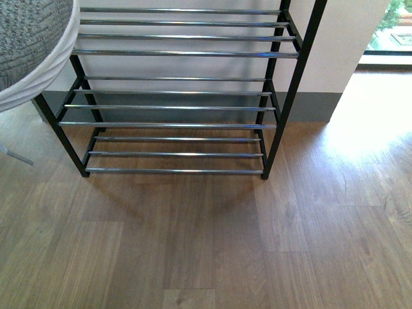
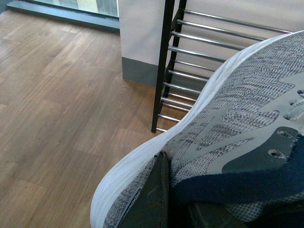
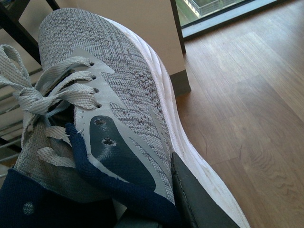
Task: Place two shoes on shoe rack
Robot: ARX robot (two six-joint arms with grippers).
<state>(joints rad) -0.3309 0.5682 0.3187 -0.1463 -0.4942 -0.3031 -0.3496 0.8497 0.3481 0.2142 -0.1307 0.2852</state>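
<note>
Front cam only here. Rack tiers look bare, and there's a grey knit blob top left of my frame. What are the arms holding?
Observer: In the left wrist view, the left gripper clamps a grey knit lace-up sneaker with a white sole, with one finger on its outer side.
Operator: Right arm? It's not in my frame.
Observer: The right gripper holds a second grey knit sneaker, which has pale laces and a navy collar lining.
Operator: Is that one near the rack?
Observer: The black-framed chrome-rod shoe rack shows just behind its laces. The sneaker rests on no tier.
</note>
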